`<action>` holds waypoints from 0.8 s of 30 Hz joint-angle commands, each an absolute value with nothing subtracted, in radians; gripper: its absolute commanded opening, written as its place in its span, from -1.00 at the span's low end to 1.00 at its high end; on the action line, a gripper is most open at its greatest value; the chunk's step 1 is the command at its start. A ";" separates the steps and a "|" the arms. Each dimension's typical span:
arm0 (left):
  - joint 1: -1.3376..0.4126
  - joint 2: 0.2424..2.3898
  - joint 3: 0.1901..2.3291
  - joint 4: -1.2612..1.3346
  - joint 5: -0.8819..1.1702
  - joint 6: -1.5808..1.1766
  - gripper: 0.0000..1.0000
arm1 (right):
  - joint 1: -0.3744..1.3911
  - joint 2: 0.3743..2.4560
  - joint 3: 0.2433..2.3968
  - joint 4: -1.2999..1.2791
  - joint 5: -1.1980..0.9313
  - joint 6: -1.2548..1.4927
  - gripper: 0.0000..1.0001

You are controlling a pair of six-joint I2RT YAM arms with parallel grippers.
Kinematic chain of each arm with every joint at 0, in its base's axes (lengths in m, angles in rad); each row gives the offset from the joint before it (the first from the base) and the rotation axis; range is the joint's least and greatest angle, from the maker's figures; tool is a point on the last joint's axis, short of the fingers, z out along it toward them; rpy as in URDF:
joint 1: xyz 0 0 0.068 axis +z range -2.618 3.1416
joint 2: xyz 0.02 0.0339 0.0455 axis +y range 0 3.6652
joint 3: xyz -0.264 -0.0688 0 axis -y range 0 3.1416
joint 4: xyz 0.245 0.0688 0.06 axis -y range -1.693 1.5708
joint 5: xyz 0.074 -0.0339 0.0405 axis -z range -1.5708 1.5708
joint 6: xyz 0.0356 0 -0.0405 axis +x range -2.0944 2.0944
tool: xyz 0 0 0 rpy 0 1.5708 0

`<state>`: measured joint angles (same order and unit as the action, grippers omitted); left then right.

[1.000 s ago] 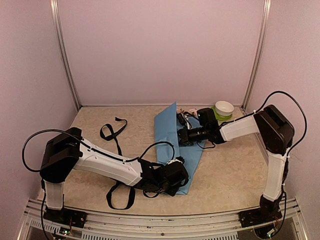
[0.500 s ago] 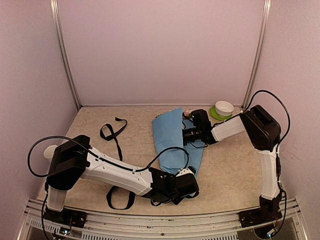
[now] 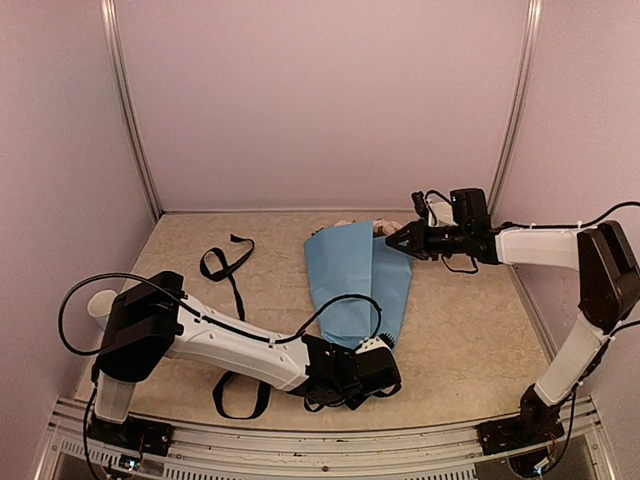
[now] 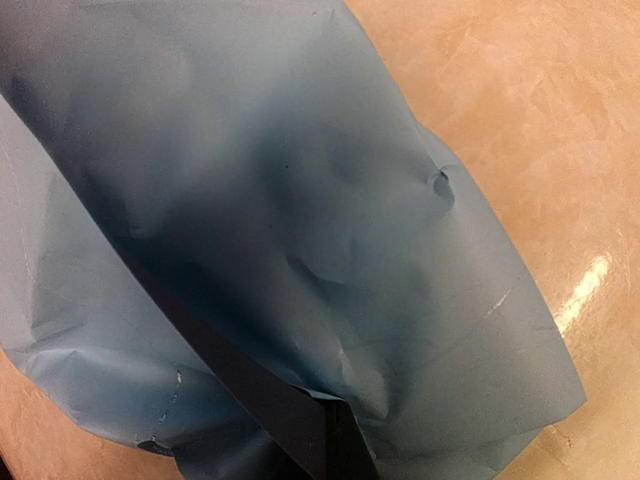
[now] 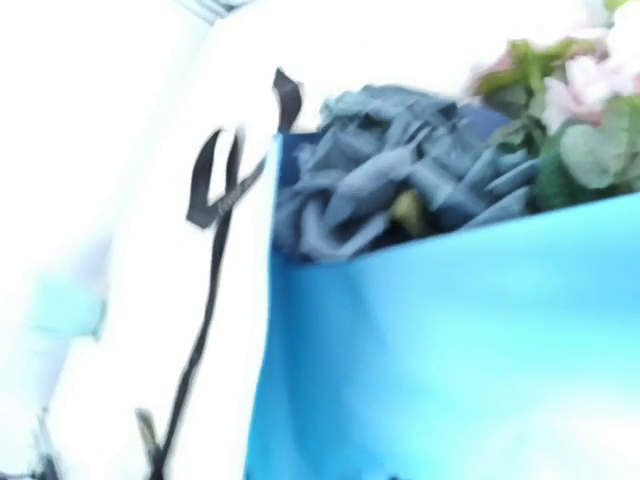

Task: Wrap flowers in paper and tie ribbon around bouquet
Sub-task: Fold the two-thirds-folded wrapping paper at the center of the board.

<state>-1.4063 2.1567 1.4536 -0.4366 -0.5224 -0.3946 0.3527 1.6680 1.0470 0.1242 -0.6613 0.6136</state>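
Ribbon (image 3: 225, 262): we see it where it lay a second ago, on the table (image 3: 470, 330) left of the paper. It runs from a far loop to a near loop under the left arm.
Left gripper (image 3: 380, 352): it has slid a little to the right since a second ago. Its jaws are clenched on the near, narrow end of the paper.
Paper (image 3: 350, 280): a second ago it was a narrower strip with one far corner sticking up. Now we see two light blue panels folded over the flowers. Its long axis runs from the near edge of the table toward the back wall, with the wide end far and the narrow end near.
Flowers (image 3: 385, 227): the blooms poke out of the far end, pointing toward the back wall and slightly right.
Right gripper (image 3: 392, 240): half a second ago it was over the paper's far end. It has now drawn back to the right, with its tips just beside the paper's far right corner. We cannot tell whether its jaws are parted.
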 commanded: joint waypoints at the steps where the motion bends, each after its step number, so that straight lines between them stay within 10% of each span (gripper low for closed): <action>1: -1.416 2.223 1.448 -0.485 -0.453 -0.383 -1.00 | 0.395 1.619 1.000 0.088 -0.710 0.580 0.10; 4: -1.415 2.224 1.449 -0.488 -0.456 -0.384 -1.00 | 0.422 1.633 0.973 0.108 -0.722 0.630 0.96; 9: -1.414 2.224 1.448 -0.489 -0.453 -0.384 -1.00 | 0.503 1.723 1.016 0.136 -0.755 0.634 0.99; 11: -1.414 2.224 1.447 -0.492 -0.455 -0.385 -1.00 | 0.529 1.762 1.057 0.135 -0.778 0.624 0.64; 15: -1.414 2.219 1.439 -0.495 -0.457 -0.391 -1.00 | 0.531 1.772 1.071 0.127 -0.799 0.618 -1.00; 24: -1.411 2.207 1.437 -0.491 -0.457 -0.390 -1.00 | 0.428 1.727 0.993 0.074 -0.776 0.543 -1.00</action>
